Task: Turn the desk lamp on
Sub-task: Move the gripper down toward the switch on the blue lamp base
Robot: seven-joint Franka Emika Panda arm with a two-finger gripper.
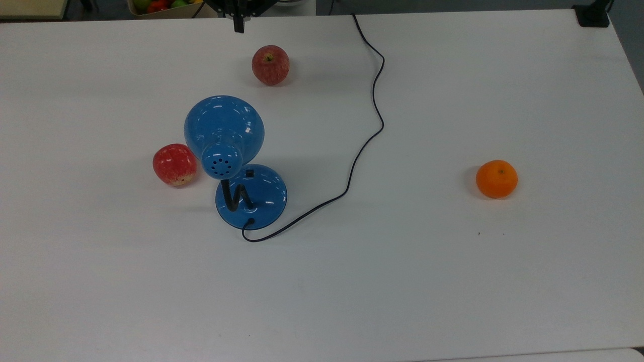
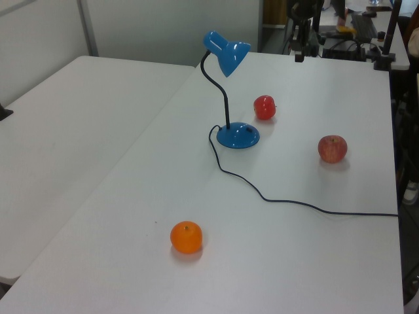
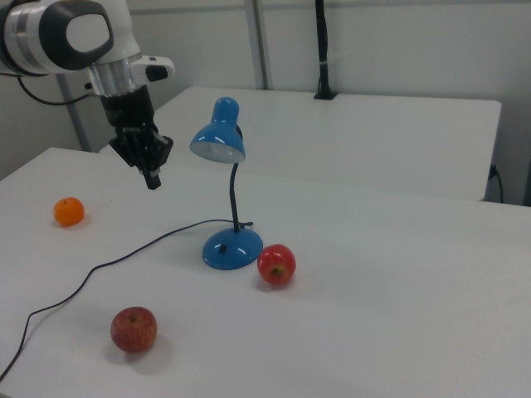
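Fruit sits nearest in the right view: a pale red apple (image 3: pixel 133 329) on the white table (image 3: pixel 390 332), apparently just clutter that the arm has to pass. Behind it the thin black cord (image 3: pixel 99 265) lies slack in loose curves, so nothing seems to tug on the desk lamp (image 3: pixel 233 245), which stands upright on its round blue base near the table's middle. A brighter red apple (image 3: pixel 276 264) rests just beside that base. The small black switch (image 1: pixel 249 173) sits on the base's dome, close to where the shade (image 1: pixel 224 128) overhangs it in the top view. A press will probably have to come in from the side or steeply past the shade. The gripper (image 3: pixel 153 177) hangs in the air well apart from the lamp, about level with the shade, pointing down. Its fingers look pressed together into one narrow tip with nothing between them, which would suit poking a small switch. Farthest back lies an orange (image 3: pixel 69 211).
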